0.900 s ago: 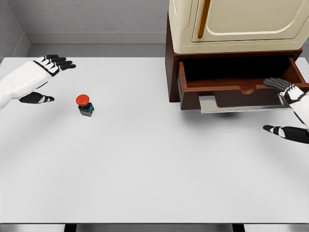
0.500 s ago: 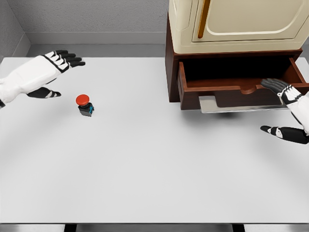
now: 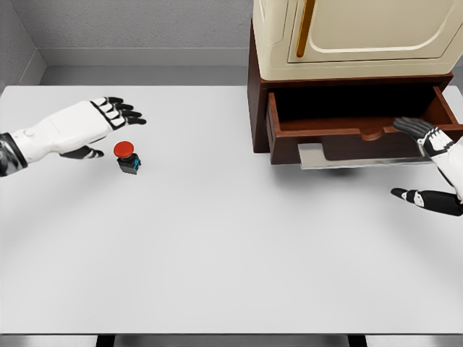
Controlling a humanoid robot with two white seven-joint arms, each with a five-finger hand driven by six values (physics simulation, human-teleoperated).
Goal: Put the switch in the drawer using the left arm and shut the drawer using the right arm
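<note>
- The left hand (image 3: 90,123) has a smooth white shell over its back and palm, running into a white forearm.
- A grey band shows at that forearm's end, by the picture's left edge.
- Its fingers (image 3: 126,112) are black, with white segments at the knuckles; the thumb is black with a white patch.
- The right hand (image 3: 438,170) matches it: white shell, black fingers (image 3: 411,125) with white knuckle plates, black thumb with a white patch.

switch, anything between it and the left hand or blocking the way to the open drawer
Nothing visible. The left hand is open just beside the switch, with bare table stretching to the open drawer.
</note>
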